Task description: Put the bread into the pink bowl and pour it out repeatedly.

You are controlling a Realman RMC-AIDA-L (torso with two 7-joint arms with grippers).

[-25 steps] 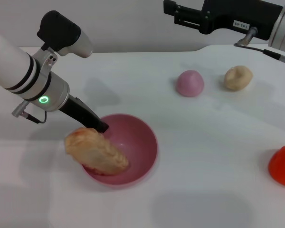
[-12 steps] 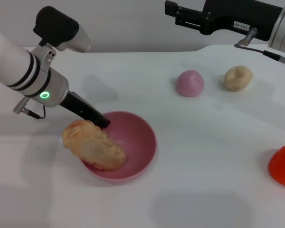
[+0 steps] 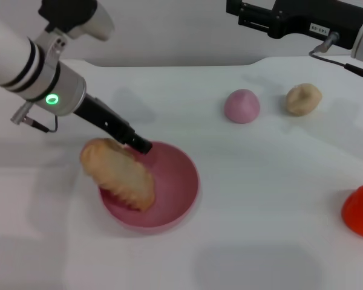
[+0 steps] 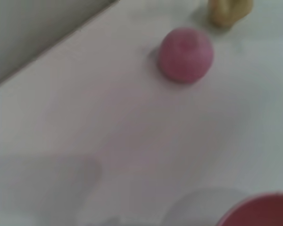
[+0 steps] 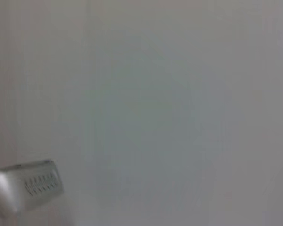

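The pink bowl (image 3: 169, 187) sits left of the table's middle, standing level. The bread (image 3: 118, 173), striped top showing, leans across the bowl's left rim, partly inside and partly hanging out. My left gripper (image 3: 140, 145) reaches down from the upper left, its black fingers opening over the bowl's far rim. A part of the bowl's rim also shows in the left wrist view (image 4: 259, 212). My right gripper (image 3: 242, 12) is parked high at the back right, away from the bowl.
A small pink dome (image 3: 241, 106) and a beige knotted bun (image 3: 303, 98) lie at the back right; both show in the left wrist view too, dome (image 4: 186, 55) and bun (image 4: 228, 12). A red object (image 3: 360, 209) sits at the right edge.
My left arm has lifted and swung up and back, its fingers opening over the bowl's rim. The bread has turned more upright against the left rim. The right arm shifted slightly right.
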